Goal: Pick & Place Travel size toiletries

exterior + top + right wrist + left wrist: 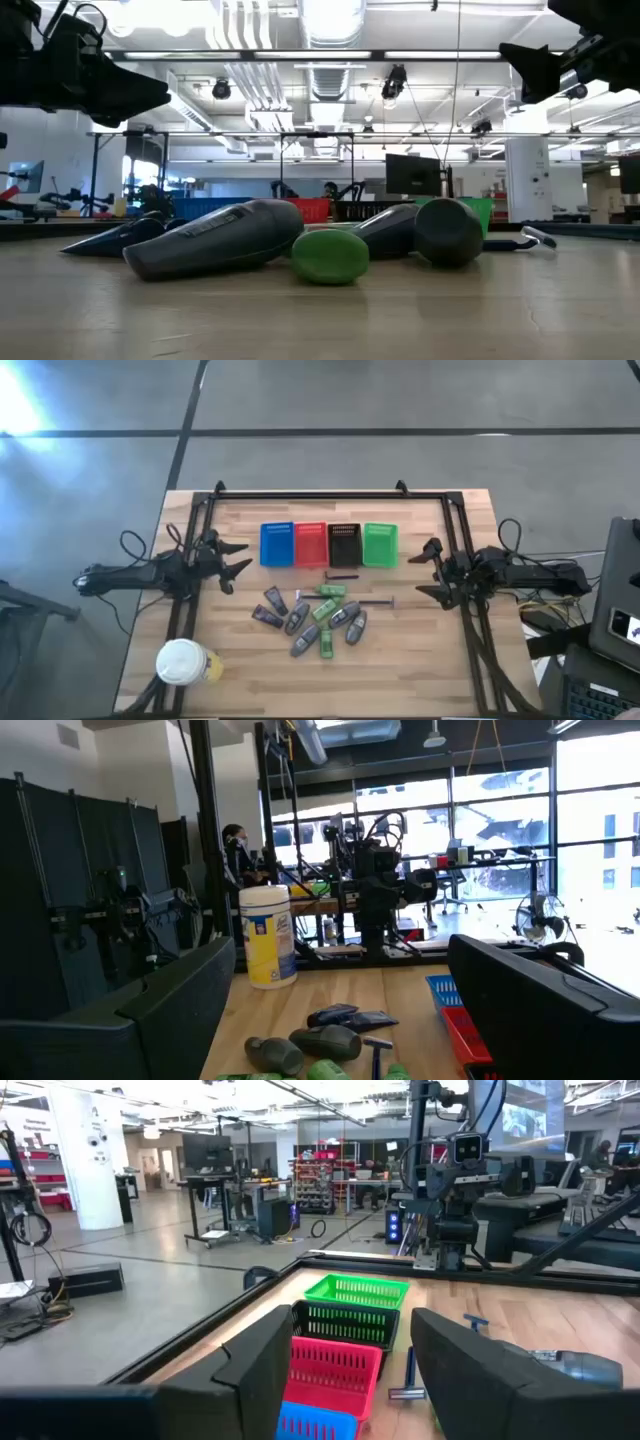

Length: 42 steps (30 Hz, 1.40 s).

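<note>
The toiletries (315, 617) lie in a loose cluster on the table's middle: green tubes (323, 610), grey tubes (298, 620), dark purplish tubes (268, 608) and a thin dark stick (340, 574). The low view shows a grey tube (215, 240) and a green one (330, 257) lying flat. My left gripper (245, 560) is open at the left of the baskets, above the table. My right gripper (418, 572) is open at their right. Both point toward the middle and touch nothing. The wrist views show the gap of the left gripper (350, 1370) and of the right gripper (340, 1010).
Four small baskets stand in a row beyond the cluster: blue (277, 544), red (310, 544), black (343, 544), green (380, 544). A white-lidded canister of wipes stands near the table's near left corner. A blue-handled razor (380, 603) lies right of the cluster. Dark frame rails (330, 494) border the table.
</note>
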Tool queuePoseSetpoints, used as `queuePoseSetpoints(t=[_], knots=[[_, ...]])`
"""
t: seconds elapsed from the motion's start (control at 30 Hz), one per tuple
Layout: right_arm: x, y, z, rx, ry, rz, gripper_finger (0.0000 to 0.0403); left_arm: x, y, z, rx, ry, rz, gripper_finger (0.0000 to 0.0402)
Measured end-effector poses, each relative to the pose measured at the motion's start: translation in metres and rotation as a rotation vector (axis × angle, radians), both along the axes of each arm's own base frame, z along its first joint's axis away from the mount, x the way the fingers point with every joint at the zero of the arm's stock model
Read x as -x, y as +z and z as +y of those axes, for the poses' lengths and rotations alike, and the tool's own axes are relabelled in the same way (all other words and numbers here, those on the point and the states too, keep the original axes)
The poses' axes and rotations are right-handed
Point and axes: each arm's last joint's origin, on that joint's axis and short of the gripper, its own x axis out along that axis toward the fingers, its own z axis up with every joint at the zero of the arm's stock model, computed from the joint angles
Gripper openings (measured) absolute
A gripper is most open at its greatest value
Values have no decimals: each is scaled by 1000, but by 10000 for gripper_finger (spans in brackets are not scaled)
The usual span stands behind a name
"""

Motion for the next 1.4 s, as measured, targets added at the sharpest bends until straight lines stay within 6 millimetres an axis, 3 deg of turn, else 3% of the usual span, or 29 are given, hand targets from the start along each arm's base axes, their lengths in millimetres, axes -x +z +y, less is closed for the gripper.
queuePoseSetpoints(t=[0.9,1.2,1.3,1.4], knots=[[1,3,0,16,-13,-30,364,0,0,0,0,0,0,212],[25,45,-6,-648,108,-513,364,0,0,0,0,0,0,212],[35,57,-6,-663,188,-645,363,0,0,0,0,0,0,212],[31,70,-3,-647,281,-587,364,0,0,0,0,0,0,212]])
